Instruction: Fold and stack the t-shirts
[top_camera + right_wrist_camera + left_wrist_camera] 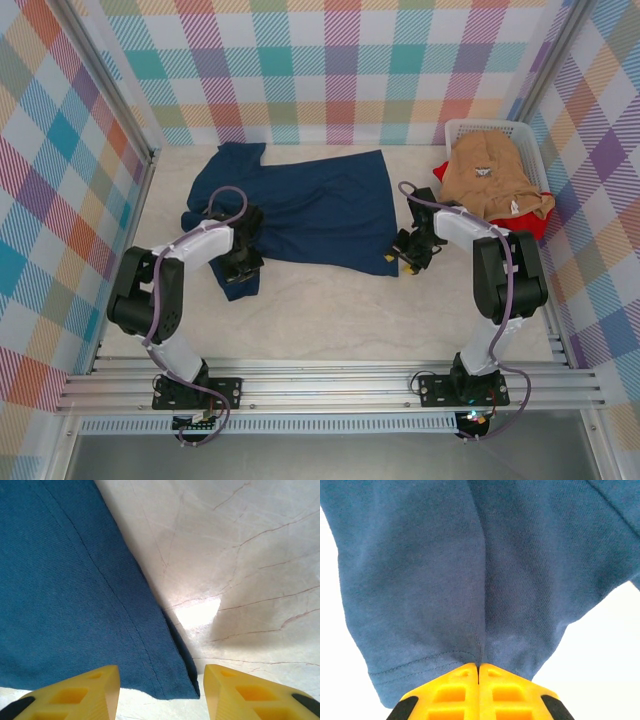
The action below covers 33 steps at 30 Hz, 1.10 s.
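Top camera: I look steeply down from above and behind the arm bases [195, 385], far enough for the whole pale marbled tabletop [330, 320]. Left wrist camera: very close, facing the navy blue cloth t-shirt [470, 570]. Right wrist camera: equally close, facing its hem corner and bare tabletop. All three share the shirt.

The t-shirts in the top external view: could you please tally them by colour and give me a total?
navy blue t-shirt: 1
tan t-shirt: 1
red t-shirt: 1
Total: 3
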### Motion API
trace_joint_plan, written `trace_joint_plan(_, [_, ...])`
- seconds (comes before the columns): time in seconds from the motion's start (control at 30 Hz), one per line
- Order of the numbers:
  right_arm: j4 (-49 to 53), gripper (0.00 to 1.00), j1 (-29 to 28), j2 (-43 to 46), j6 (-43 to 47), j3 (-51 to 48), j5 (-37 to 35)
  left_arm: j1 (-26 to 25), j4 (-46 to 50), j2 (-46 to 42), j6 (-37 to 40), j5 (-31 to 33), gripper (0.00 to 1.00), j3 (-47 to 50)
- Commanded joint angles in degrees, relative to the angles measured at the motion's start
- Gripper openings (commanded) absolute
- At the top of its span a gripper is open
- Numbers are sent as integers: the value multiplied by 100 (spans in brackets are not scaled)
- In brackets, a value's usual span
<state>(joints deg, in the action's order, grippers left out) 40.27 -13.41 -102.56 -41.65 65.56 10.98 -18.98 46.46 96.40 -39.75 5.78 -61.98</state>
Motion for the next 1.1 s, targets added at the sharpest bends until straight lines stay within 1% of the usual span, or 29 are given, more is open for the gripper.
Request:
trace_joint_plan(0.0, [68, 48, 45, 142, -115, -17, -52, 26, 408, -512, -4, 259, 0, 7])
trace_joint_plan(0.13, [116, 48, 49, 107, -183, -41, -90, 26, 928, -1287, -216, 787, 0, 60])
trace_joint_plan(0.3, [210, 38, 14, 46, -406, -139, -65, 43, 1584, -2317, -893, 1326, 0, 418])
trace_joint_plan(0.43, [314, 39, -21, 234, -640, -368, -70, 61, 1805, -2934, -1387, 1477, 0, 822])
trace_joint_plan(0.5, [184, 39, -45, 347, -720, -511, 10, 64, 1883, -3151, -1575, 1500, 0, 972])
trace_joint_plan(0.63, [-67, 40, -64, 305, -861, -620, 114, 70, 1948, -3391, -1732, 1523, 0, 1172])
trace_joint_plan(0.73, [-120, 39, -64, 126, -888, -546, -21, 79, 1972, -3453, -1763, 1474, 0, 1208])
trace_joint_plan(0.8, [-220, 32, -57, 4, -844, -491, -252, 79, 1981, -3512, -1783, 1445, 0, 1218])
trace_joint_plan(0.87, [-253, 23, -59, -117, -719, -345, -421, 76, 2014, -3575, -1782, 1461, 0, 1222])
trace_joint_plan(0.97, [-280, 1, -56, -211, -545, -153, -518, 79, 2144, -3668, -1804, 1434, 0, 1208])
trace_joint_plan(1.03, [-158, 0, -57, -138, -451, -122, -657, 70, 2337, -3732, -1951, 1374, 0, 1226])
trace_joint_plan(1.07, [3, 0, -57, -33, -441, -146, -847, 62, 2446, -3800, -2094, 1327, 0, 1255])
